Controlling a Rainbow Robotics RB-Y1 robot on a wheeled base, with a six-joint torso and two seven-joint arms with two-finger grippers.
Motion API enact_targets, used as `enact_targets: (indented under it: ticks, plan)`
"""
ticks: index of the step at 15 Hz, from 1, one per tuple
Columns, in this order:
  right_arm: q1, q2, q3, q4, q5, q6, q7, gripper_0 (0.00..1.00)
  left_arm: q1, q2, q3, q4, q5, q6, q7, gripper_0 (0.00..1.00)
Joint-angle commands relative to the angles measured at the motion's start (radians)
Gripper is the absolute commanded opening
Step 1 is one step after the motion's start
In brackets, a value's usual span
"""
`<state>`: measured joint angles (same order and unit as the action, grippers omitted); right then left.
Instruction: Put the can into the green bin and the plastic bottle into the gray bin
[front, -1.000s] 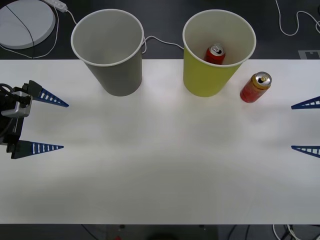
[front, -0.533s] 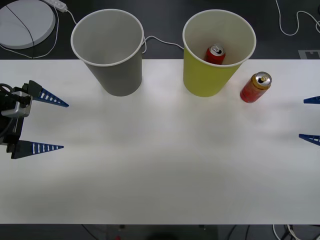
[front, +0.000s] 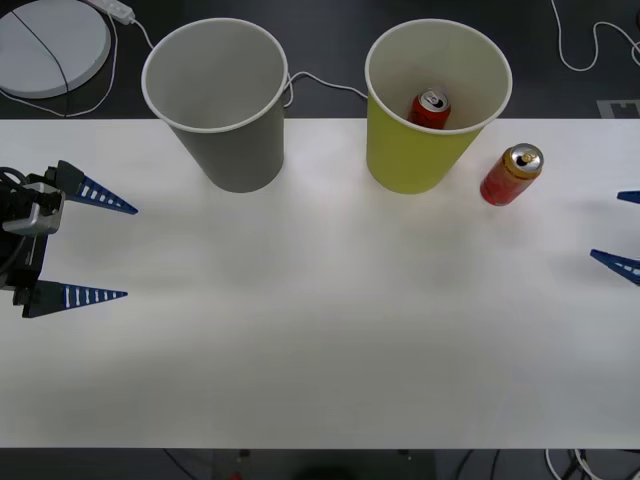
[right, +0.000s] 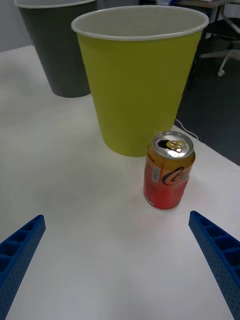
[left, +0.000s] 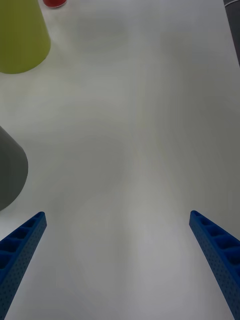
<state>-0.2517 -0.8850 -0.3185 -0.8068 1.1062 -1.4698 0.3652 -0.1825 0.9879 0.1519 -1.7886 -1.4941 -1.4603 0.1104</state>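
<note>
Can (front: 512, 174) with the gold top stands upright on the white table (front: 320, 330), just beside the green bin (front: 436, 105) on the robot's right side and apart from it, so it is free to be taken from the open side without knocking the cup. A second can with a silver top (front: 430, 108) lies inside the green bin. The gray bin (front: 216, 100) stands further left along the table's back edge and looks empty; no plastic bottle can be seen on the table.

The right gripper (right: 120, 260) faces the can from near the table's right edge, its blue fingers (right: 215, 255) spread wide, holding nothing and touching nothing; the can sits between their lines, ahead of the tips. This looks like an approach lined up for a side grasp. The left gripper (front: 105, 250) waits at the left edge, fingers wide apart and empty.
</note>
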Motion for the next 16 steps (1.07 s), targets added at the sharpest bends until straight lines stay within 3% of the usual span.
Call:
enact_targets:
  ticks: [1,5,12,16]
  plan:
    - [-0.041,0.038,-0.001,0.141,-0.029,0.008,0.098,1.0,0.0,0.0,0.0,0.0,0.0,0.0,0.0,1.0]
    - [-0.058,0.098,0.004,0.228,-0.091,0.066,0.204,1.0,0.0,0.0,0.0,0.0,0.0,0.0,0.0,1.0]
    - [-0.057,0.244,-0.025,0.228,-0.131,0.175,0.232,1.0,0.0,0.0,0.0,0.0,0.0,0.0,0.0,1.0]
    - [-0.061,0.279,-0.022,0.228,-0.146,0.229,0.265,1.0,0.0,0.0,0.0,0.0,0.0,0.0,0.0,1.0]
